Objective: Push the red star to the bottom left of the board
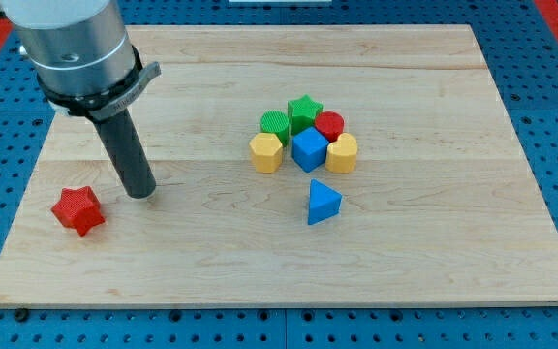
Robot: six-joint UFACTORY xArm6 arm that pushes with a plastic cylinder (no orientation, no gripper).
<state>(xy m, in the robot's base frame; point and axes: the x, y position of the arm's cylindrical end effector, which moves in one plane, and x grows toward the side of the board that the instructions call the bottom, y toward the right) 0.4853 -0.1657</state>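
The red star (77,209) lies near the board's left edge, toward the view's bottom left. My tip (140,193) rests on the wooden board (211,252) just to the right of the star and slightly above it, with a small gap between them. The rod rises from the tip toward the view's top left, up to the grey arm body.
A cluster sits right of centre: green star (304,111), green block (274,125), red round block (329,124), blue cube (309,149), yellow block (266,152), yellow block (342,153). A blue triangle (323,202) lies below the cluster.
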